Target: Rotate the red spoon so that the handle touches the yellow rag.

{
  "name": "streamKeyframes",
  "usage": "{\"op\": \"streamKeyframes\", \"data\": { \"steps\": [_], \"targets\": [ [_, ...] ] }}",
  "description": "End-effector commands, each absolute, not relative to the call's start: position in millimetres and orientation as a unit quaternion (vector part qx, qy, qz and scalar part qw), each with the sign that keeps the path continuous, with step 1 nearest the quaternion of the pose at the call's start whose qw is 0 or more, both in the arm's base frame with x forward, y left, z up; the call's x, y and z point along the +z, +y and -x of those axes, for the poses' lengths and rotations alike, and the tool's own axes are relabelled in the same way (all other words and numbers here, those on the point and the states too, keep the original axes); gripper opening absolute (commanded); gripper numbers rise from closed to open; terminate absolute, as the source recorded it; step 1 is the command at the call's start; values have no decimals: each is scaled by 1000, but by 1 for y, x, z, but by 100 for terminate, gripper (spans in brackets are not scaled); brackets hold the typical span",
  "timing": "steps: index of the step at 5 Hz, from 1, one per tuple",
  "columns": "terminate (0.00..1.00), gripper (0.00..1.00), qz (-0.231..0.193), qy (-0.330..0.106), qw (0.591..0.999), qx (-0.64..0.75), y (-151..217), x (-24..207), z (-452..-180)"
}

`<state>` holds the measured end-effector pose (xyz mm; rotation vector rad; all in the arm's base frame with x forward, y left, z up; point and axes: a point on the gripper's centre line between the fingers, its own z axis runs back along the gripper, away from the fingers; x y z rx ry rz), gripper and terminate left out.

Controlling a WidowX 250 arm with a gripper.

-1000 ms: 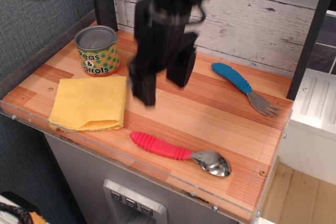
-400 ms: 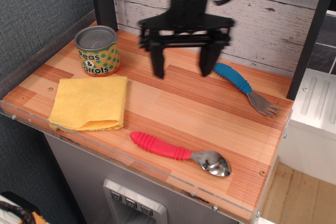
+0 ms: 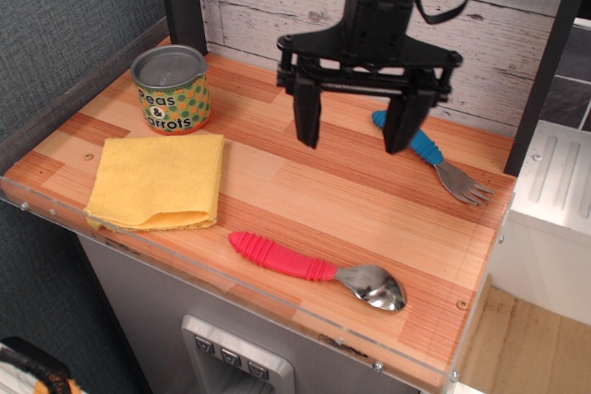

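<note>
Tin can (image 3: 171,89) labelled "Peas & Carrots" upright at back left of my wooden counter (image 3: 305,182) — orange and green dots on label, plain metal top. Blue-handled metal fork (image 3: 432,156) lies at back right, tines toward right edge, handle end partly hidden. Whitewashed plank wall (image 3: 499,25) behind. Clear plastic strip (image 3: 231,283) runs along front edge — screws at corners.

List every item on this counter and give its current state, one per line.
gripper: open, fingers spread wide, empty, above the counter.
red spoon: lying flat near the front edge, untouched.
handle: points left toward the rag, apart from it.
yellow rag: folded, flat, at the left.
can: upright, closed top, behind the rag.
blue fork: lying flat at the back right, partly hidden by a finger.
</note>
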<state>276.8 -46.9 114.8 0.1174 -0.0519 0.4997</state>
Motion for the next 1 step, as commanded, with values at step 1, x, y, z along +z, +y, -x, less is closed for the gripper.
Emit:
{"op": "streamKeyframes", "data": {
  "steps": [1],
  "targets": [
    [100, 100, -32, -38, 972, 231, -94, 126, -253]
  ]
}}
